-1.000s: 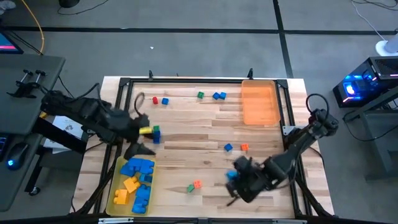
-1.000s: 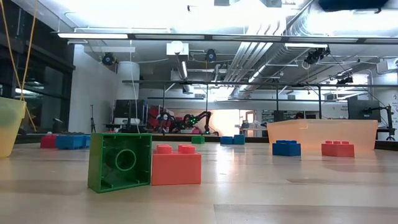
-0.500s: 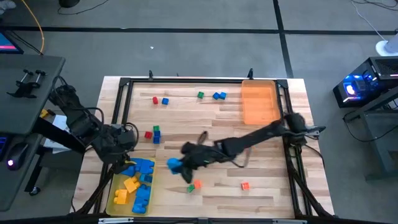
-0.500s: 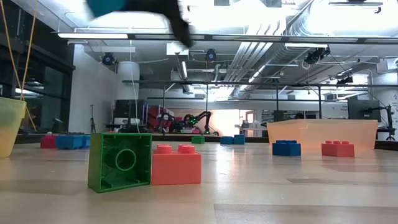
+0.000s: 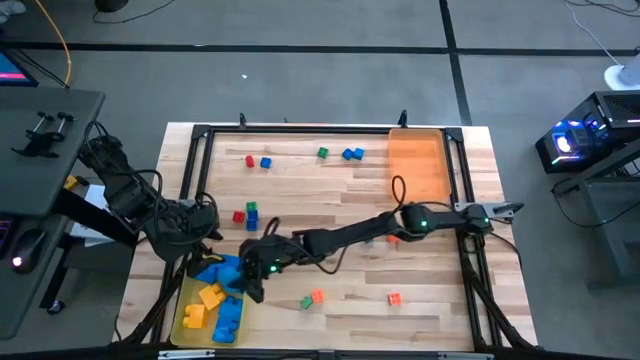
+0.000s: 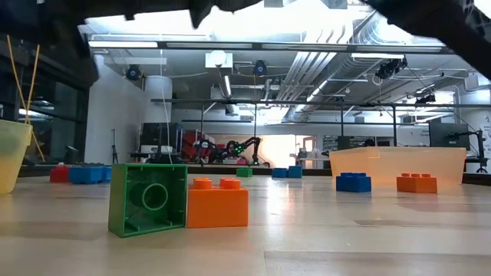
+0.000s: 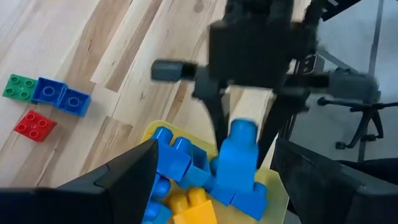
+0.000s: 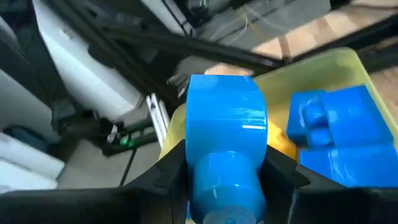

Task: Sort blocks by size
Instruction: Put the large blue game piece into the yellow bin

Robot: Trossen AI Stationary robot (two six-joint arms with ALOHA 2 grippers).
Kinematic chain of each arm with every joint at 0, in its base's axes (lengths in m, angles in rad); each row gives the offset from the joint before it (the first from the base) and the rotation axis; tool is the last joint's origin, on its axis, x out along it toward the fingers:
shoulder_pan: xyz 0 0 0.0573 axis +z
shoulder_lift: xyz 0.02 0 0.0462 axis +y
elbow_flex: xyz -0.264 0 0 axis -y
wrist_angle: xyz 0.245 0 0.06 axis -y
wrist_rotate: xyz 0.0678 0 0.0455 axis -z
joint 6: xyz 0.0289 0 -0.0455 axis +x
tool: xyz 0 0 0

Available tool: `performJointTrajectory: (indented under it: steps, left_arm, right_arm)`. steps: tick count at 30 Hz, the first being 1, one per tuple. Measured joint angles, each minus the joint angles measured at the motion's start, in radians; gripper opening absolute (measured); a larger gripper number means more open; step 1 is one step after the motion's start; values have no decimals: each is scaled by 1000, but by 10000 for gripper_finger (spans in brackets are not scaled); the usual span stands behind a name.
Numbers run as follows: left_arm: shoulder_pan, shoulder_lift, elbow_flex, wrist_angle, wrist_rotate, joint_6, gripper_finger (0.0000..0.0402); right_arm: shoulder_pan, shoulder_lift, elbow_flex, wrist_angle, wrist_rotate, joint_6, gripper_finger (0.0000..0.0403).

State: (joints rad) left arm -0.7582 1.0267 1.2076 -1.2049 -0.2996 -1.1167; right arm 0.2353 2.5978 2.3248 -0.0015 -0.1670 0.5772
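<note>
My right gripper (image 5: 252, 272) reaches across the table from its right side and is shut on a blue block (image 7: 239, 155) over the far end of the yellow tray (image 5: 181, 322). Several blue and yellow blocks (image 5: 218, 298) lie in that tray. My left gripper (image 5: 205, 240) stands open just beyond the tray's far end; in its wrist view, its fingers (image 7: 134, 177) frame the tray. Small blocks lie scattered on the table: a red one (image 5: 238, 215), a green one with two blue ones (image 5: 251, 214) and a green-and-orange pair (image 5: 312, 298). My right gripper pinches the blue block by two opposite sides (image 8: 199, 149) between its two fingers (image 8: 169, 173). It comes from the table's right side, slanting down. The block stands on end over the tray's blocks; I cannot tell whether its lower end (image 7: 235, 186) touches them.
A translucent orange tray (image 5: 418, 165) stands at the far right. More small blocks lie along the far edge (image 5: 351, 153) and near the front (image 5: 394, 298). The low view shows a green block (image 6: 148, 199) beside an orange one (image 6: 217, 203). A black frame (image 5: 200, 135) rims the table.
My right gripper has swept from the table's near right across to the yellow tray at the left, turning its wrist, with the blue block in its hold. My left gripper has drawn back from the red and green blocks toward the table's left edge.
</note>
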Motion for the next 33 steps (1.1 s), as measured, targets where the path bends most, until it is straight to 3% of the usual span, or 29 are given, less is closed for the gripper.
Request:
performJointTrajectory:
  steps: [4, 9, 13, 17, 24, 33]
  left_arm:
    - [0, 0, 0, 0, 0, -5, 307]
    - [0, 0, 0, 0, 0, -8, 307]
    - [0, 0, 0, 0, -1, -7, 307]
    - [0, 0, 0, 0, -2, -7, 307]
    - [0, 0, 0, 6, -20, -5, 307]
    - [0, 3, 0, 81, -97, 85, 307]
  right_arm:
    - [1, 34, -3, 125, 73, -2, 146]
    - [1, 35, -19, 134, 111, 46, 271]
    - [-8, 35, -19, 146, 69, 72, 340]
    - [-28, 24, -19, 97, -54, 122, 358]
    - [-60, -62, -20, -258, -120, -20, 360]
    - [-59, -245, -19, -860, 52, -287, 361]
